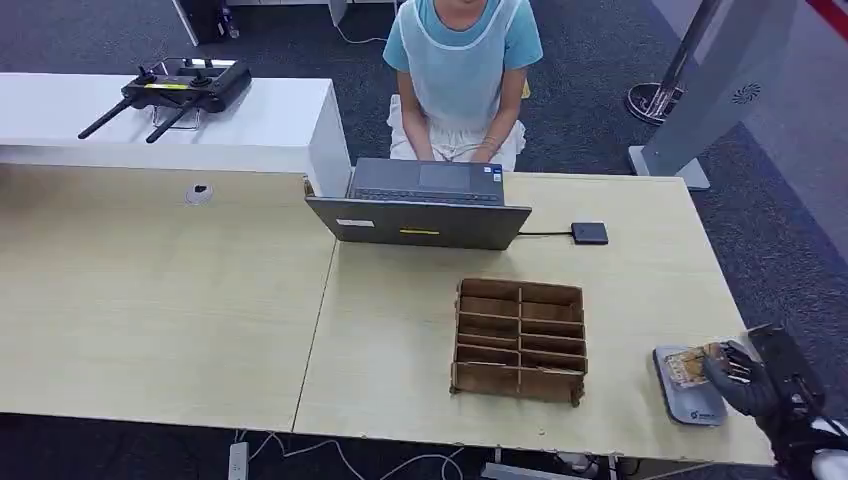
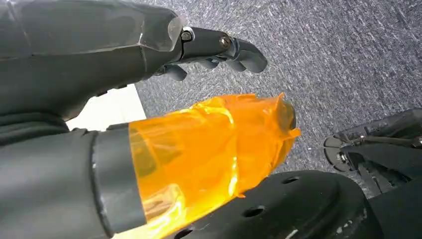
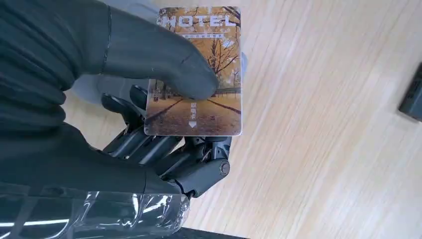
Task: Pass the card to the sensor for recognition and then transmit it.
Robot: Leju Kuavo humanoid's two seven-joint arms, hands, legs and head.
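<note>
My right hand (image 1: 745, 380) grips a hotel card (image 1: 690, 364) printed with an autumn tree scene, at the table's front right corner. In the right wrist view the thumb presses on top of the card (image 3: 209, 59) and the fingers (image 3: 164, 149) lie beneath it. The card sits just over a grey sensor pad (image 1: 690, 405) lying flat on the table. My left hand (image 2: 209, 50) hangs over the carpet with its fingers curled and nothing in it; its thumb is wrapped in orange film.
A wooden divided organiser box (image 1: 520, 340) stands mid-table. Behind it sit an open laptop (image 1: 420, 205) and a small black device (image 1: 589, 233) on a cable. A person (image 1: 460, 70) sits at the far side. A black remote controller (image 1: 185, 88) rests on the white counter.
</note>
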